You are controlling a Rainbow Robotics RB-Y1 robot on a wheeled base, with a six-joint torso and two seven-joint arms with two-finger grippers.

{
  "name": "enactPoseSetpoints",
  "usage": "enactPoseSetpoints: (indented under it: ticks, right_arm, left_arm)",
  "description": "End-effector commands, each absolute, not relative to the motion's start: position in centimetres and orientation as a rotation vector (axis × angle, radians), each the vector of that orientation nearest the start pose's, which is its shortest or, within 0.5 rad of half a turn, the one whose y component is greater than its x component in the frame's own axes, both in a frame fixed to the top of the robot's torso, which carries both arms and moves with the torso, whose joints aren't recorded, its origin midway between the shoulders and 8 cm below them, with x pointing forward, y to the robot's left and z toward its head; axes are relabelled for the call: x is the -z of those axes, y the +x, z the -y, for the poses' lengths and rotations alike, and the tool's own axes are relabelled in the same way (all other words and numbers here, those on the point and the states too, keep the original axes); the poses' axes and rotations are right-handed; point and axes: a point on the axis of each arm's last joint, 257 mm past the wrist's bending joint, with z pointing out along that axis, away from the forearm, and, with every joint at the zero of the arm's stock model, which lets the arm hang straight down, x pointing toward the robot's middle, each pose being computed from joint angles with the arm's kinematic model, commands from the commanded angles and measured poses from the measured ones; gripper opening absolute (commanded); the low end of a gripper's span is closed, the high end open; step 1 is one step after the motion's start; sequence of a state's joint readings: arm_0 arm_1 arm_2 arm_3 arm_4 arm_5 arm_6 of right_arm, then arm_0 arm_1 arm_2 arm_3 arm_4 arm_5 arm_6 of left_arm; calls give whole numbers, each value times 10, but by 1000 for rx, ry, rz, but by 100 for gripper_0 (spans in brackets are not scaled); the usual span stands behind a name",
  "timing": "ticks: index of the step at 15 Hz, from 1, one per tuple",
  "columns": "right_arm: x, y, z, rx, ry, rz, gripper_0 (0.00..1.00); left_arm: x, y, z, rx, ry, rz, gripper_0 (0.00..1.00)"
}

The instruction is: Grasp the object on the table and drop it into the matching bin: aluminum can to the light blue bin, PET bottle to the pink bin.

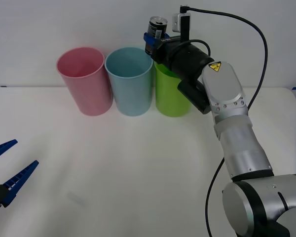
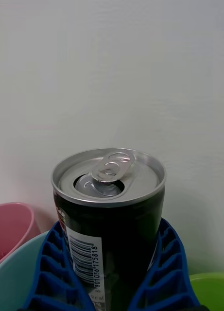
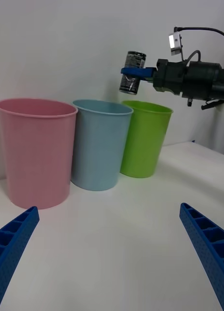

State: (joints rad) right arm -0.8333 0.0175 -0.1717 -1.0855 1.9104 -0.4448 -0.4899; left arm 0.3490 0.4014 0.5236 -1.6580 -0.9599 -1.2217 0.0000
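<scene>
My right gripper (image 1: 151, 39) is shut on the aluminum can (image 1: 156, 33), a small dark can with a shiny pull-tab top (image 2: 109, 177), held upright in the air. The can (image 3: 132, 72) hangs above the gap between the light blue bin (image 1: 130, 80) and the lime green bin (image 1: 170, 94), near the blue bin's rim. The pink bin (image 1: 85, 80) stands at the left of the row. My left gripper (image 1: 7, 170) rests open well above the table's (image 1: 138, 173) left side, its blue fingers (image 3: 14, 243) spread wide.
The three bins (image 3: 99, 143) stand side by side at the back of the white table against a pale wall. The right arm (image 1: 227, 113) reaches diagonally from the near right to the bins, with a black cable looping above it.
</scene>
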Motion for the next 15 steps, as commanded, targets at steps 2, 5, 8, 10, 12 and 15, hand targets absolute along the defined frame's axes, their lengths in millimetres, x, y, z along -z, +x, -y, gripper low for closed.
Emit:
enactPoseSetpoints:
  ticks: [2, 5, 8, 10, 12, 15]
  right_arm:
    - [20, 682, 3, -540, -356, -1430, 0]
    - [23, 682, -8, -544, -367, -1436, 0]
    - [22, 674, -27, -579, -389, -1429, 0]
    - [26, 669, -39, -603, -399, -1433, 0]
    - [26, 667, -48, -602, -404, -1428, 0]
    - [27, 664, -53, -611, -414, -1428, 0]
  left_arm:
    - [169, 342, -330, 567, 465, -1441, 100]
    - [169, 342, -330, 567, 465, -1441, 100]
    - [169, 342, -330, 567, 465, -1441, 100]
    - [169, 342, -330, 567, 465, -1441, 100]
    - [169, 342, -330, 567, 465, -1441, 100]
    - [169, 342, -330, 567, 465, -1441, 100]
